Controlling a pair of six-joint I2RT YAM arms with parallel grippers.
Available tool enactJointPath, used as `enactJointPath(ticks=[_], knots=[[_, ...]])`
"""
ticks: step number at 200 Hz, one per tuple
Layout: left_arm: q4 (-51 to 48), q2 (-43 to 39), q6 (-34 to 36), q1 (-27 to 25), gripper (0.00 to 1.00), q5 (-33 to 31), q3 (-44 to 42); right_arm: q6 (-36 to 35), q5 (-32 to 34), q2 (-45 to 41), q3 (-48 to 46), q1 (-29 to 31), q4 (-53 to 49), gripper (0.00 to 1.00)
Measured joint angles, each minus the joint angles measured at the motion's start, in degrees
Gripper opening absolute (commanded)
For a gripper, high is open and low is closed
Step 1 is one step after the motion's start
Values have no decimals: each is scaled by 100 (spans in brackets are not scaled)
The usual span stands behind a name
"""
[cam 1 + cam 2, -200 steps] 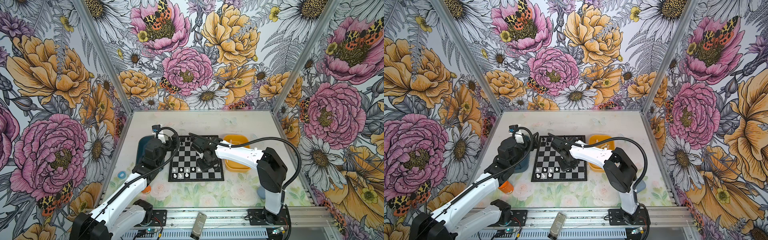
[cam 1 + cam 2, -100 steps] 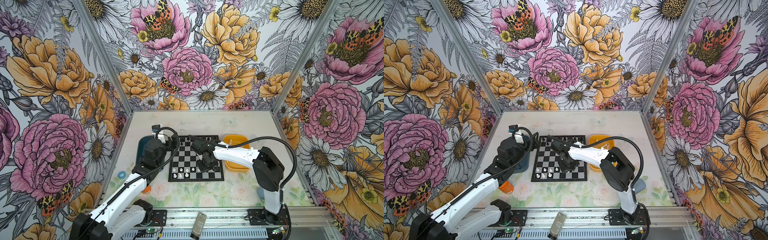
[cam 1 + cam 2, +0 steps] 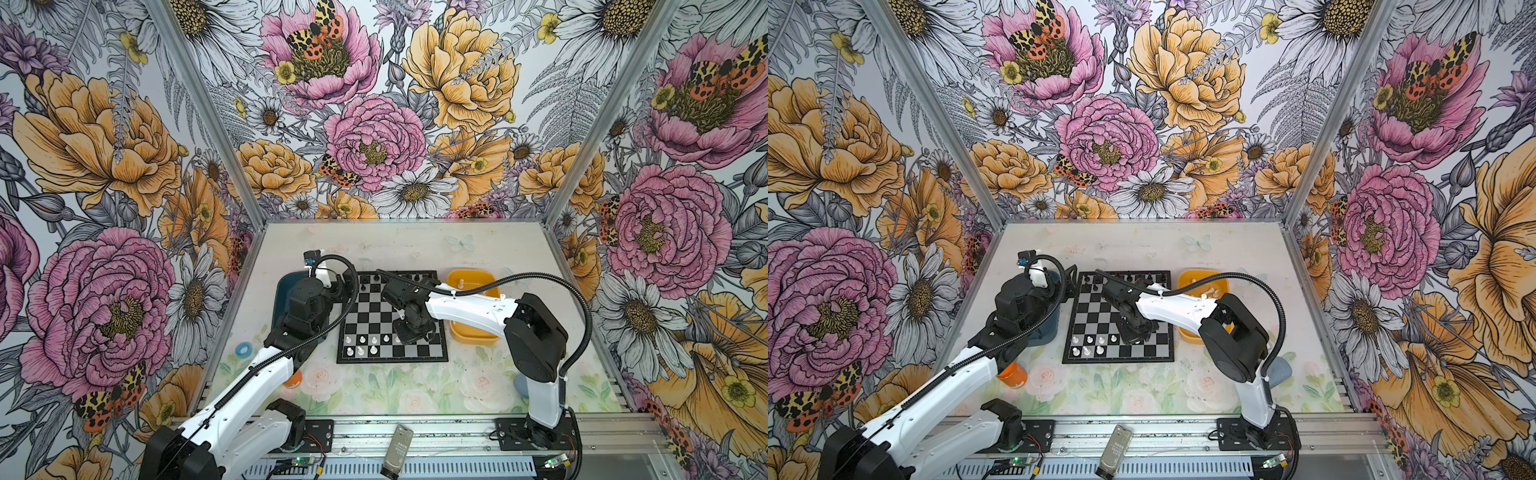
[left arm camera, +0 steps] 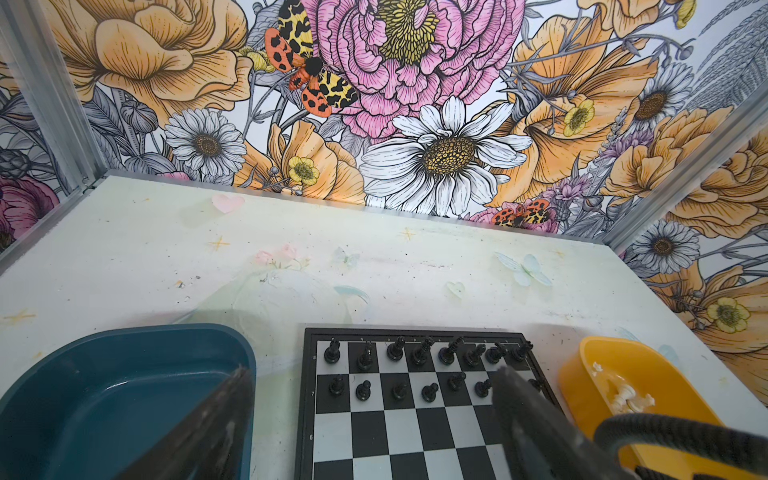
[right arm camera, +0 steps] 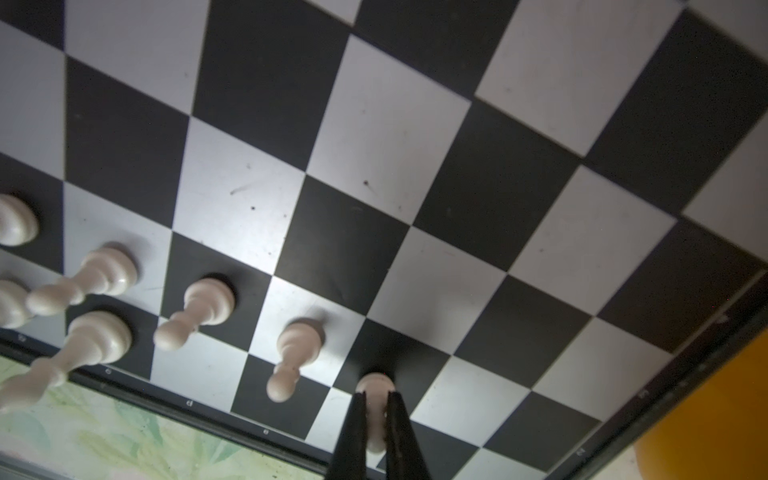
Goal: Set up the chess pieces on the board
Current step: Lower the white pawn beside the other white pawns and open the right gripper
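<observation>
The board (image 3: 365, 318) (image 3: 1100, 307) lies mid-table. Several white chess pieces (image 3: 368, 345) (image 3: 1090, 345) stand at its near left corner; pawns and taller ones (image 5: 299, 340) show in the right wrist view. My right gripper (image 5: 376, 401) (image 3: 409, 332) (image 3: 1133, 332) is shut on a white pawn (image 5: 376, 384). The pawn's base is at a black square, in line with the pawn row. More white pieces (image 4: 623, 397) (image 3: 460, 284) lie in the yellow tray (image 3: 473, 334). My left gripper (image 4: 372, 370) (image 3: 338, 291) hangs open and empty between the blue tray and the board's far left.
Black pieces (image 4: 415, 365) (image 3: 395, 278) fill the board's two far rows. A blue tray (image 4: 124, 374) (image 3: 282, 291) sits left of the board. An orange object (image 3: 1012, 372), a blue ring (image 3: 243, 349) and a grey-blue object (image 3: 1279, 368) lie near the front.
The right arm's elbow has shifted a little to the left while its gripper stays low over the board's near rows. The left arm has not moved.
</observation>
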Motion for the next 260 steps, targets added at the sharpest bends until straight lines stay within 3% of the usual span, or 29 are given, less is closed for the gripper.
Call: enactJointPath(ticks=[168, 219, 260], knots=[[2, 0, 0, 33, 91, 0, -2, 101, 87, 0, 0, -42, 37, 0], [4, 0, -2, 37, 91, 0, -7, 133, 85, 0, 0, -42, 39, 22], [2, 0, -2, 37, 91, 0, -31, 140, 85, 0, 0, -42, 39, 27]])
